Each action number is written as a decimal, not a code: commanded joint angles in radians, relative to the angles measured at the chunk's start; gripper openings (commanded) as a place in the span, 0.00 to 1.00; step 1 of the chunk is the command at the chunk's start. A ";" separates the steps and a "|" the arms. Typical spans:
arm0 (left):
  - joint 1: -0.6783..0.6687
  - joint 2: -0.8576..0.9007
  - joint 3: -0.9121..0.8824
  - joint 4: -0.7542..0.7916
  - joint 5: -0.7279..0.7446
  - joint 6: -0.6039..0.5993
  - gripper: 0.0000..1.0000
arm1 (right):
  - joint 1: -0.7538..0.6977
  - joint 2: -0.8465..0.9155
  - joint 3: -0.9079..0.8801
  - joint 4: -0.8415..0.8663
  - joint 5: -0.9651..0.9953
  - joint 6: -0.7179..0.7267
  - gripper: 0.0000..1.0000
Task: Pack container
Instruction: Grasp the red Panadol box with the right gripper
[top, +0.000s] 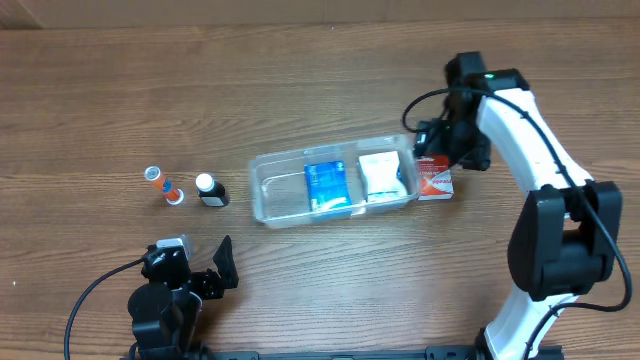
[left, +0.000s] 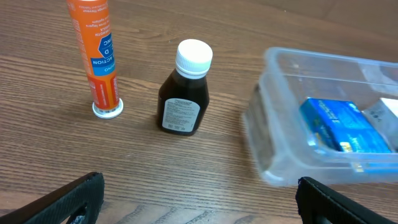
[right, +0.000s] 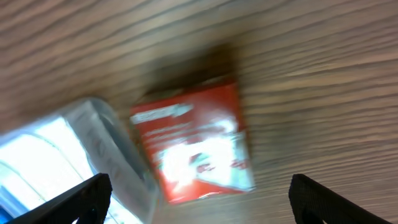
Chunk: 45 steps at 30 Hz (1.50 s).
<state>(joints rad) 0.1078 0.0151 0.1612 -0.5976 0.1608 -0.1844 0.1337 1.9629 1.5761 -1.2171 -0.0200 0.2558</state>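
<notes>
The container (top: 275, 192) sits in the middle of the table (top: 300, 60). Two things are in it already: a blue box (top: 325, 185) in the middle part and a white packet (top: 380, 175) at the right end. So the packing looks about half done. Three things are left outside. A red box (top: 435, 181) lies on the table right beside the container's right end; I cannot tell if they touch. An orange tube (top: 166, 187) and a dark bottle (top: 210, 189) stand side by side, a little way to the left of the container. The right pincer (right: 200, 183) hangs over the red box. Its two fingers are spread wide and it holds nothing. The left pincer (left: 199, 186) is down by the near edge of the table, also spread wide and holding nothing, and it faces the tube and the bottle. My guess is the red box goes in next, then the tube and the bottle. The view from above is the only one that shows all five things and both arms at once. The left wrist view shows things up close: the bottle has a white cap and a label, the tube stands on its white end, and the left end of the container is bare, so there is room. The right wrist view is blurry, but it shows the red box lying flat between the open fingers, with a corner of the container just to its left. From above, the arm covers part of that box.
</notes>
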 joint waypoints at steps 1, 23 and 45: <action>-0.004 -0.010 -0.006 0.004 -0.007 -0.014 1.00 | 0.087 -0.005 -0.006 -0.036 -0.025 -0.048 0.93; -0.004 -0.010 -0.006 0.004 -0.007 -0.014 1.00 | 0.000 0.149 -0.006 0.054 0.007 -0.149 0.91; -0.004 -0.010 -0.006 0.004 -0.007 -0.014 1.00 | 0.022 0.021 0.150 -0.124 0.109 -0.046 0.69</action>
<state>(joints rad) 0.1078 0.0147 0.1612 -0.5976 0.1608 -0.1844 0.1345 2.1109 1.6001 -1.3098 0.0677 0.1844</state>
